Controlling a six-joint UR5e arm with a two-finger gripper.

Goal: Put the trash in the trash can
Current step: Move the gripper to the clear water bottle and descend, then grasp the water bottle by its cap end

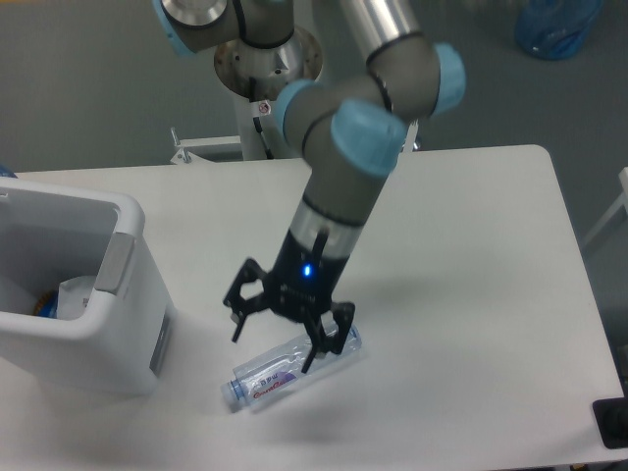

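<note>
A clear crushed plastic bottle [270, 376] with a blue-purple label lies on the white table near its front edge. My gripper [276, 348] hangs open just above the bottle's middle, one finger on each side of it, with nothing held. The white trash can [126, 324] with a grey handle panel stands at the left. Inside it a pale crumpled tissue [74, 294] shows.
The arm's base column [267, 74] rises behind the table's far edge. A blue bag [557, 26] lies on the floor at the top right. A dark object [612, 422] sits at the table's front right corner.
</note>
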